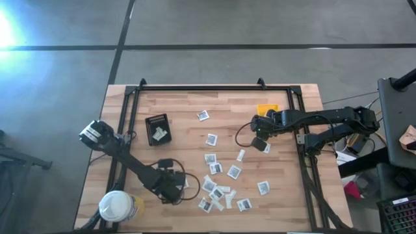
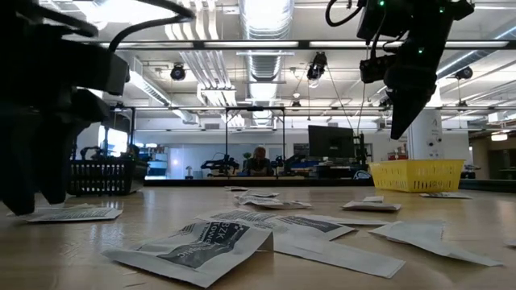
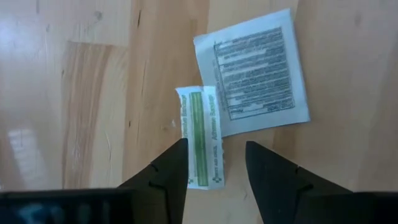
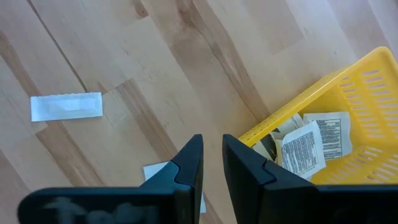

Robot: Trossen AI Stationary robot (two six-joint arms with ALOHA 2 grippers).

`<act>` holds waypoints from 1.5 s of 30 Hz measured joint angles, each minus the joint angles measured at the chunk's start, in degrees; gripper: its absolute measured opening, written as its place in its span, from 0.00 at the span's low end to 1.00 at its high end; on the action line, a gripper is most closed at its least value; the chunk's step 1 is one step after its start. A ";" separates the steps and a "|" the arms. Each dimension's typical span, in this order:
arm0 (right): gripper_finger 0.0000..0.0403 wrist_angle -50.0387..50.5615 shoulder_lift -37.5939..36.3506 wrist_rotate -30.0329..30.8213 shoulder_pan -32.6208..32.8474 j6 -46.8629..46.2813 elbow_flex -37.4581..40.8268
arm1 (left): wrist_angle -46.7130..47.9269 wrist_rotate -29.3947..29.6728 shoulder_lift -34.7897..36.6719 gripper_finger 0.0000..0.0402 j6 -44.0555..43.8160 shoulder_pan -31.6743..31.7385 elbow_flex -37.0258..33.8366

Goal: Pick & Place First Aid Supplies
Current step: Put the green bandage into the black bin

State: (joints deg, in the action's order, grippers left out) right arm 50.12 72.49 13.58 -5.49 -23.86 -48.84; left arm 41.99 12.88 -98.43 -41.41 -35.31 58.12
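Several small white packets [image 1: 218,185] with dark centres lie scattered flat on the wooden table. My left gripper [image 1: 170,188] hangs low over the near left part, open. In the left wrist view its fingers [image 3: 168,174] stand on either side of one end of a narrow white-green strip [image 3: 202,134], whose other end overlaps a printed square packet [image 3: 258,71]. My right gripper [image 1: 259,140] hovers beside the yellow bin [image 1: 267,109], pointing down, fingers shut to a narrow slit [image 4: 212,165] with nothing between them. A white packet [image 4: 155,171] lies under it. My left gripper comes from above, pointing down, with the strip's end [image 3: 208,171] between its open fingers and close to one fingertip [image 3: 180,152]. I cannot tell whether either finger touches the strip. The strip lies flat on the table.
The yellow bin [image 4: 298,102] holds a few printed packets [image 4: 311,146]. A black tray [image 1: 157,129] with white packets sits at left centre, and a white-lidded yellow tub [image 1: 117,207] stands at the near left corner. A lone white strip [image 4: 66,106] lies on bare wood near my right gripper.
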 joint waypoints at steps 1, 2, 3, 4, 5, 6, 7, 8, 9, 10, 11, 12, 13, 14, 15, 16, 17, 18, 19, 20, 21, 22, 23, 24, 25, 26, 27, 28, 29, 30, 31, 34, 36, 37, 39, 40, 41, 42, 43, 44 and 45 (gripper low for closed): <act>0.14 -0.01 0.00 -0.01 0.01 -0.05 0.00 | -0.46 0.00 0.00 0.38 0.00 0.00 -0.45; 0.14 -0.01 0.00 0.00 0.01 -0.15 0.00 | -0.73 0.00 0.00 0.38 -0.01 0.00 -0.66; 0.14 -0.01 0.00 -0.01 0.01 -0.13 0.00 | -1.03 -0.02 0.00 0.38 -0.01 -0.01 -0.93; 0.14 -0.01 0.00 -0.02 0.00 -0.15 0.00 | -1.33 -0.02 0.02 0.38 0.00 -0.02 -1.13; 0.14 -0.03 0.00 -0.02 0.01 -0.15 0.00 | -1.50 -0.02 0.06 0.38 0.00 -0.02 -1.33; 0.14 -0.03 0.00 -0.02 0.01 -0.15 0.00 | -1.69 -0.02 0.10 0.38 0.00 -0.02 -1.55; 0.14 -0.05 0.00 -0.02 -0.01 -0.15 0.00 | -1.87 -0.03 0.15 0.38 0.00 -0.01 -1.89; 0.14 -0.12 0.00 -0.02 0.01 -0.17 0.00 | -2.08 -0.04 0.22 0.37 0.00 0.01 -2.21; 0.14 -0.16 0.00 -0.02 0.01 -0.17 0.00 | -2.44 -0.09 0.25 0.37 0.00 0.05 -2.62; 0.14 -0.16 0.00 -0.02 0.01 -0.17 0.00 | -2.83 -0.17 0.28 0.37 -0.01 0.08 -3.13; 0.14 -0.16 0.00 -0.02 0.01 -0.18 0.00 | -3.37 -0.22 0.31 0.36 -0.03 0.11 -3.61; 0.14 -0.16 0.00 -0.03 0.01 -0.20 0.00 | -3.82 -0.34 0.31 0.35 -0.20 0.15 -4.09; 0.14 -0.16 0.00 -0.09 -0.01 -0.20 0.00 | -4.16 -0.54 0.29 0.35 -0.43 0.24 -4.42; 0.14 -0.18 0.00 -0.11 -0.01 -0.22 0.00 | -4.47 -0.88 0.28 0.34 -0.67 0.30 -4.68; 0.14 -0.18 0.00 -0.15 -0.01 -0.20 0.00 | -4.54 -1.12 0.26 0.32 -0.72 0.37 -4.77; 0.14 -0.20 0.00 -0.17 0.01 -0.20 0.00 | -4.60 -1.29 0.24 0.31 -0.74 0.37 -4.78; 0.14 -0.21 0.00 -0.20 0.01 -0.20 0.00 | -4.68 -1.32 0.22 0.30 -0.72 0.36 -4.78; 0.14 -0.25 0.00 -0.20 0.00 -0.20 0.00 | -4.74 -1.36 0.22 0.28 -0.73 0.35 -4.78; 0.14 -0.33 0.00 -0.20 0.01 -0.21 0.00 | -4.79 -1.46 0.20 0.27 -0.73 0.36 -4.78; 0.14 -0.38 0.00 -0.22 -0.01 -0.22 0.00 | -4.83 -1.52 0.17 0.25 -0.74 0.37 -4.78; 0.14 -0.38 0.00 -0.26 -0.01 -0.22 0.00 | -4.87 -1.55 0.17 0.24 -0.74 0.37 -4.78; 0.14 -0.44 0.00 -0.30 -0.01 -0.22 0.00 | -4.91 -1.60 0.15 0.22 -0.74 0.35 -4.78; 0.14 -0.56 0.00 -0.32 0.01 -0.22 0.00 | -4.93 -1.70 0.15 0.21 -0.74 0.35 -4.78; 0.14 -0.74 0.00 -0.33 0.01 -0.22 0.00 | -4.95 -1.75 0.15 0.19 -0.76 0.35 -4.78; 0.14 -0.83 0.00 -0.33 0.00 -0.22 0.00 | -4.99 -1.85 0.14 0.18 -0.76 0.35 -4.79; 0.14 -0.82 0.00 -0.33 -0.01 -0.22 0.00 | -5.00 -1.95 0.11 0.17 -0.76 0.36 -4.80; 0.14 -0.84 0.00 -0.33 0.01 -0.22 0.00 | -5.01 -2.10 0.11 0.16 -0.76 0.37 -4.83; 0.14 -0.86 0.00 -0.33 0.01 -0.22 0.00 | -5.07 -2.45 0.11 0.15 -0.76 0.39 -4.87; 0.14 -0.88 0.00 -0.33 0.01 -0.22 0.00 | -5.16 -2.74 0.11 0.15 -0.79 0.40 -4.89; 0.14 -0.91 0.00 -0.33 0.01 -0.21 0.00 | -5.17 -3.04 0.11 0.14 -0.83 0.44 -4.85; 0.14 -0.96 0.00 -0.33 0.01 -0.21 0.00 | -5.06 -3.27 0.11 0.14 -0.83 0.46 -4.66; 0.14 -1.01 0.00 -0.33 -0.01 -0.20 0.00 | -4.52 -3.56 0.13 0.14 -0.81 0.46 -3.65; 0.14 -1.04 0.00 -0.33 0.00 -0.20 0.00 | -4.14 -3.66 0.12 0.14 -0.76 0.46 -2.62; 0.14 -1.06 0.00 -0.33 -0.01 -0.20 0.00 | -3.64 -3.89 0.05 0.14 -0.61 0.46 -1.99; 0.14 -1.06 0.00 -0.33 0.00 -0.20 0.00 | -2.79 -4.38 -0.07 0.13 -0.28 0.49 -1.00; 0.14 -1.08 0.00 -0.33 0.00 -0.20 0.00 | -2.59 -4.61 -0.09 0.12 -0.21 0.48 -0.54; 0.14 -1.08 0.00 -0.33 0.00 -0.20 0.00 | -2.81 -5.05 -0.11 0.12 -0.17 0.47 -0.10; 0.14 -1.09 0.00 -0.33 0.00 -0.20 0.00 | -2.91 -5.24 -0.10 0.11 -0.19 0.44 0.20; 0.14 -1.09 0.00 -0.33 0.00 -0.20 0.00 | -2.72 -5.31 0.02 0.10 -0.17 0.42 0.30; 0.14 -1.10 0.00 -0.33 0.01 -0.20 0.00 | -2.55 -5.63 0.07 0.08 -0.17 0.39 0.34; 0.14 -1.10 0.00 -0.33 0.01 -0.20 0.00 | -2.53 -5.91 0.09 0.07 -0.17 0.39 0.34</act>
State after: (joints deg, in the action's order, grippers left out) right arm 49.01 72.49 13.26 -5.48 -24.05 -48.84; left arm 39.46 6.97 -98.35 -41.58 -34.92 58.46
